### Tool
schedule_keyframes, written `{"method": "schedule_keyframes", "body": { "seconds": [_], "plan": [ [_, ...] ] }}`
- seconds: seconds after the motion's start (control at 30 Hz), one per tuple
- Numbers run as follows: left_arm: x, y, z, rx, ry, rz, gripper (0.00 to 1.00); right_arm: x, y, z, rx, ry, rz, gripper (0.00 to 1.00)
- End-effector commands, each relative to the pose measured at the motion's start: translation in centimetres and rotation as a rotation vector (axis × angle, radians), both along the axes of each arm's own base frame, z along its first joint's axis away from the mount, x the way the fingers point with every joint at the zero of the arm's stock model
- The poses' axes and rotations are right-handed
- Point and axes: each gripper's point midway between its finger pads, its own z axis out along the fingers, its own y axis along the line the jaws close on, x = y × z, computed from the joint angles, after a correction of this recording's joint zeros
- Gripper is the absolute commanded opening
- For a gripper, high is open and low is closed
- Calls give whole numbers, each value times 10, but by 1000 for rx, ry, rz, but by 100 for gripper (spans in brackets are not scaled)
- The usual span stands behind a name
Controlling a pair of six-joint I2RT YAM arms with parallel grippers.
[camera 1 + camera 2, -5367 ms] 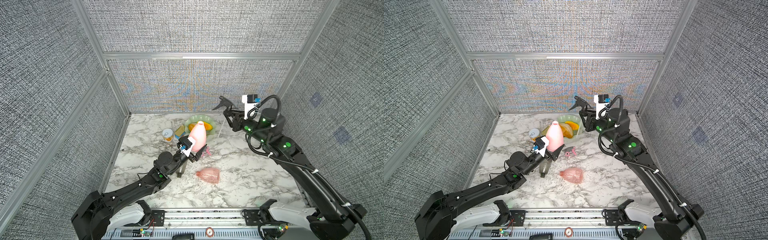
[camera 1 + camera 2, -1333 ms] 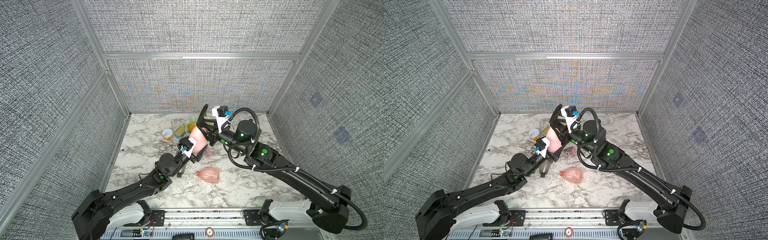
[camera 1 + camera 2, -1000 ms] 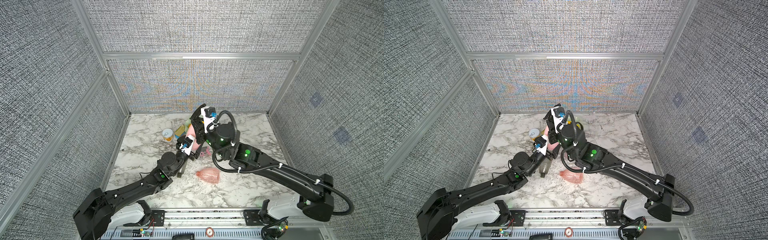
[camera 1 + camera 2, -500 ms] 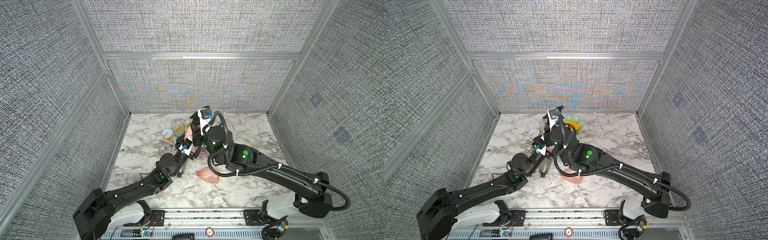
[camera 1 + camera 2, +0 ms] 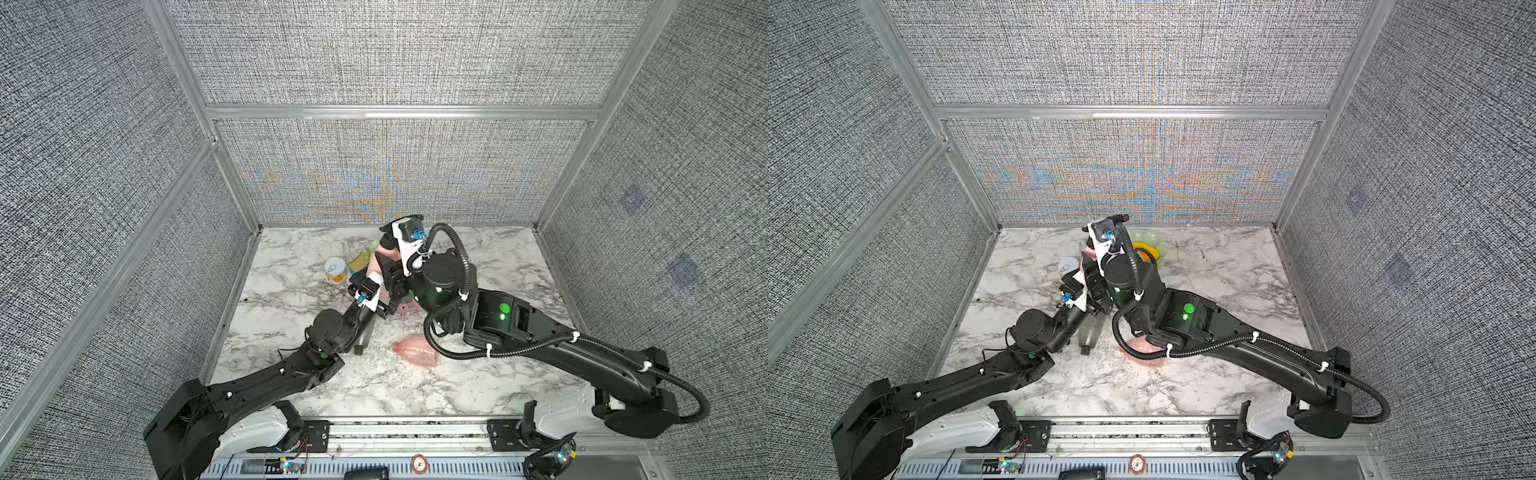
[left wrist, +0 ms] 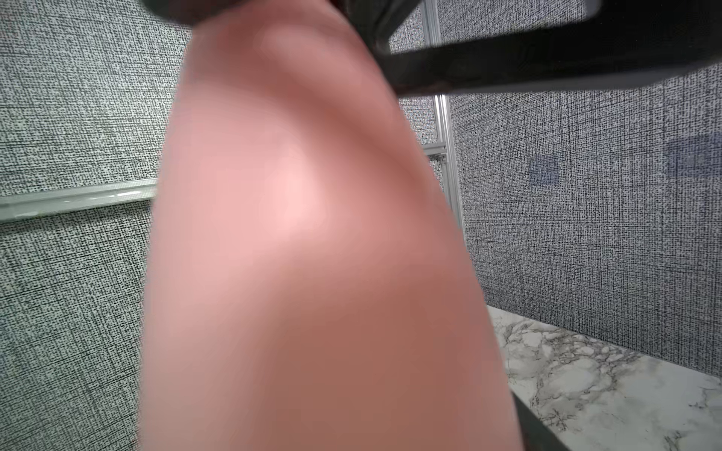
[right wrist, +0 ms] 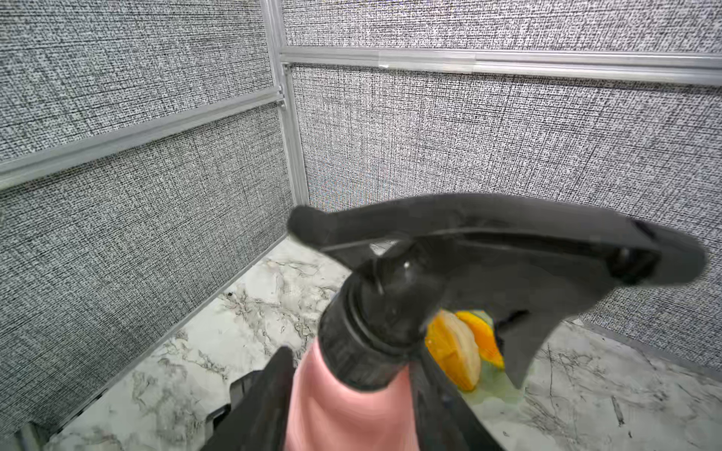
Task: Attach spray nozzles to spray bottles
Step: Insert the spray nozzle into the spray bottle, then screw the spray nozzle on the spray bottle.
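My left gripper (image 5: pixel 383 293) is shut on the body of the opaque pink spray bottle (image 5: pixel 371 269), holding it upright; this bottle fills the left wrist view (image 6: pixel 312 254) and hides the fingers there. The black spray nozzle (image 7: pixel 488 250) sits on the bottle's neck (image 7: pixel 344 410), collar down over it. My right gripper (image 7: pixel 353 363) is open, its fingers flanking the collar and neck with a small gap. The clear pink bottle (image 5: pixel 415 351) and the smoky grey bottle (image 5: pixel 1090 332) lie on the marble table (image 5: pixel 498 257). A grey-and-pink nozzle (image 5: pixel 403 308) lies under my right wrist.
A small tin can (image 5: pixel 336 270) stands left of the bottle, with a yellowish item (image 5: pixel 360 259) beside it. A green bowl with orange fruit pieces (image 7: pixel 457 351) sits just behind the bottle. Fabric walls close the table on three sides.
My right arm swung in from the back right with the black nozzle and lowered it onto the pink bottle's neck. Over the last second its jaws have spread off the nozzle. The left arm held still.
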Motion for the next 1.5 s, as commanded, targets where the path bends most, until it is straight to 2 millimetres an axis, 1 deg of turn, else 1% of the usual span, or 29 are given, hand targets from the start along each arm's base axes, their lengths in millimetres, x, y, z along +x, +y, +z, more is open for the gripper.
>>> {"method": "schedule_keyframes", "body": {
  "seconds": [0.0,0.17,0.3,0.37,0.47,0.6,0.77,0.93,1.0,1.1,1.17,1.27,1.47],
  "plan": [
    [-3,4,15,-59,-28,-11,77,-12,3,-1,-20,17,63,55],
    [-2,3,12,-56,-20,-14,76,-17,0,-2,-36,24,79,57],
    [1,4,10,-59,-10,-11,76,-23,-2,-10,-56,45,107,58],
    [2,4,9,-59,-7,-10,77,-27,-6,-15,-73,55,125,58],
    [1,2,8,-57,-4,-18,76,-32,-18,-22,-90,64,130,58],
    [0,0,7,-50,-3,-31,76,-36,-36,-27,-107,71,149,58],
    [-1,-3,5,-42,3,-51,75,-32,-58,-27,-84,93,215,58],
    [-6,-10,4,-33,10,-102,75,-24,-85,-19,-29,37,299,71],
    [-9,-13,4,-28,16,-127,75,-24,-95,-11,2,-5,348,75],
    [-14,-18,5,-35,26,-171,75,-26,-106,4,67,-43,444,87],
    [-17,-22,5,-36,34,-200,75,-27,-108,14,109,-54,520,90],
    [-20,-27,5,-35,49,-237,75,-30,-101,26,154,-52,645,91],
    [-24,-35,3,-25,64,-291,75,-15,-82,41,189,-47,744,92]
  ]
}}
